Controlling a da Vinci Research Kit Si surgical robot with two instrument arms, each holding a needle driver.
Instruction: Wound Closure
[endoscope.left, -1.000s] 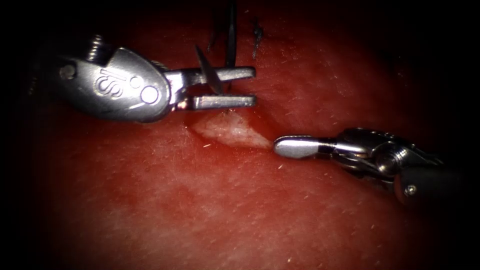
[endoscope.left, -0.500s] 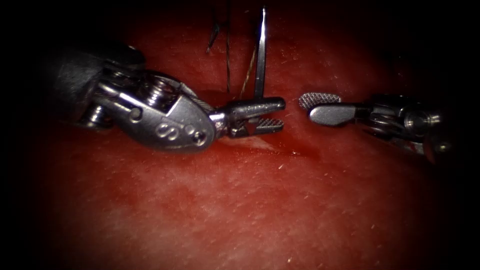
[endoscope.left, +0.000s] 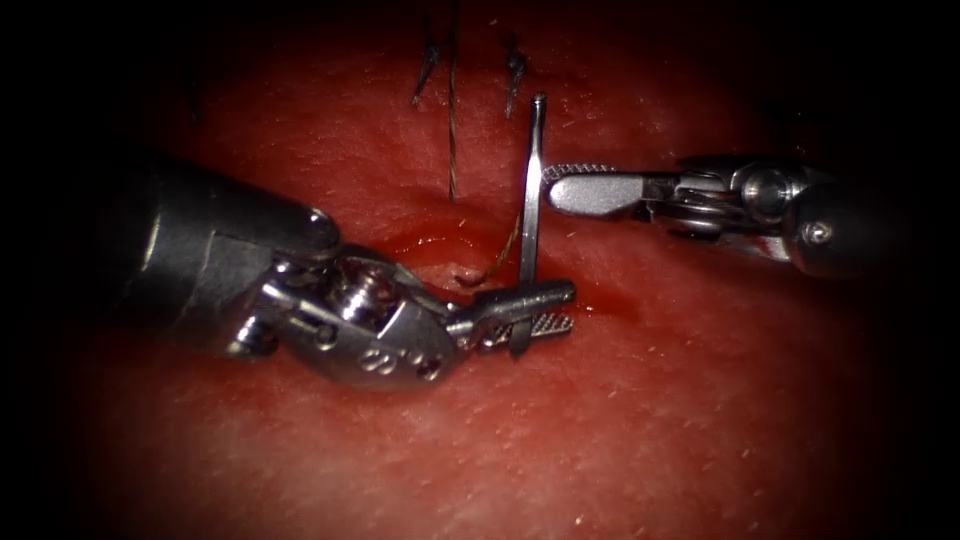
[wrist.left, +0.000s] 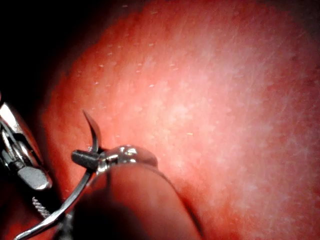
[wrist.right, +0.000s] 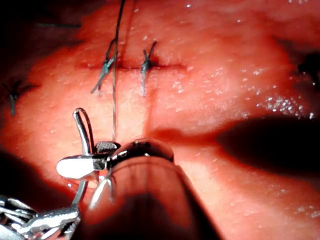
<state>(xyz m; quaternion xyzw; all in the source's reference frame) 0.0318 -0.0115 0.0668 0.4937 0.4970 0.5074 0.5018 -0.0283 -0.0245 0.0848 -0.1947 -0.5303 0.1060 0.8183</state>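
**Mia:** What is the left tool (endoscope.left: 530, 312) holding?

**Ben:** The needle (endoscope.left: 530, 200); its jaws are pressed together on it, near one end; a short bit pokes out below them, and I think that is the sharp end.

**Mia:** Is the needle in the tissue (endoscope.left: 650, 420)?

**Ben:** No; it stands almost straight up, free of the tissue, just to the right of the open part of the cut (endoscope.left: 450, 252); there is red fluid (endoscope.left: 425, 240) in the cut.

**Mia:** And the right tool (endoscope.left: 560, 185)?

**Ben:** It holds nothing; its jaws are a little apart, with the tips right at the upper part of the needle.

**Mia:** Where is the thread (endoscope.left: 452, 140)?

**Ben:** It runs up from the cut, past two stitches (endoscope.left: 515, 70) with short cut ends.

**Mia:** So how would you do this bit well?

**Ben:** I think it is a hand-over; the right tool should take the needle square across its jaws, not just at the very tips, so it can't spin; the left tool should hold tight until the other grip is firm; the sharp end should stay up off the tissue; and the thread should hang loose, so nothing tugs on the cut.
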